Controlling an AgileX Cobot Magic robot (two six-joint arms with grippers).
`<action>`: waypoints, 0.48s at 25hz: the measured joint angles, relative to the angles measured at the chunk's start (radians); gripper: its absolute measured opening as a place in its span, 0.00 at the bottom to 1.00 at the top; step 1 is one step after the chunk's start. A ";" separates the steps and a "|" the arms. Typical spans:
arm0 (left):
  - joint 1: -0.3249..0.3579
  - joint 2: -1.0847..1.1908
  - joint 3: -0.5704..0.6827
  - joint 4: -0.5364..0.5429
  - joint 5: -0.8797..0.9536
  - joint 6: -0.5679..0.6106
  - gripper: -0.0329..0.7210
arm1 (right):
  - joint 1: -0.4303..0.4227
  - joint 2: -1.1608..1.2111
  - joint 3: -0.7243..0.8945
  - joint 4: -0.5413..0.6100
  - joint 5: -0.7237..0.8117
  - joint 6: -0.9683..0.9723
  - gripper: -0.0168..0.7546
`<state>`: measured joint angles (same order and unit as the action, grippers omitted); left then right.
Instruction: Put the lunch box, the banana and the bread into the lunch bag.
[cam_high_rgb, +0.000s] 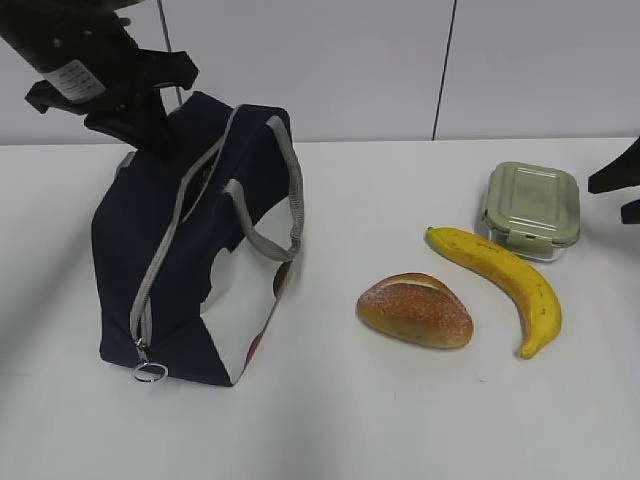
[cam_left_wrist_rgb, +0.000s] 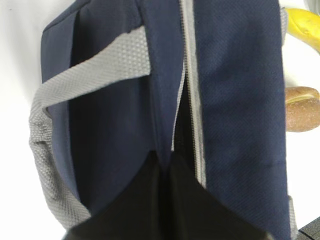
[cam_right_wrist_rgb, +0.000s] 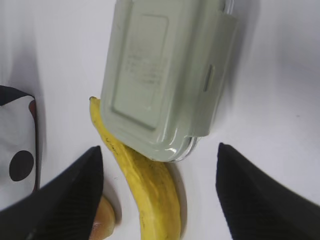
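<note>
Far left: left tool (cam_high_rgb: 150, 135) pinched shut at far top end of lunch bag (cam_high_rgb: 160, 270), apparently nipping fabric beside the part-open zipper (cam_left_wrist_rgb: 192, 100). Bag standing on white counter (cam_high_rgb: 340, 420). Centre: bread (cam_high_rgb: 415, 310). Just right: banana (cam_high_rgb: 505, 280). Behind it, touching: lunch box (cam_high_rgb: 533, 208). Far right: right tool (cam_right_wrist_rgb: 160, 200) spread wide, empty, just right of lunch box.

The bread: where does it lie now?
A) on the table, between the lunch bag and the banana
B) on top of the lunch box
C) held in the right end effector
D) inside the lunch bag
A: the bread rests on the white table, with the lunch bag on its left and the banana on its right; the lunch box stands farther back.
</note>
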<state>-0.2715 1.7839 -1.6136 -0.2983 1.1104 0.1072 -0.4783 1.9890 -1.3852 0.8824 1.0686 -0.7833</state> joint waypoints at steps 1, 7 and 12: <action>0.000 0.000 0.000 -0.001 0.000 0.000 0.04 | 0.000 0.028 -0.008 0.012 0.000 -0.018 0.72; 0.000 0.000 0.000 -0.001 -0.001 0.000 0.04 | 0.000 0.195 -0.127 0.055 0.038 -0.064 0.80; 0.000 0.000 0.000 -0.001 -0.001 0.000 0.04 | 0.000 0.314 -0.257 0.110 0.099 -0.076 0.80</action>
<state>-0.2715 1.7839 -1.6136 -0.2995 1.1093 0.1072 -0.4783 2.3027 -1.6422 0.9923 1.1677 -0.8595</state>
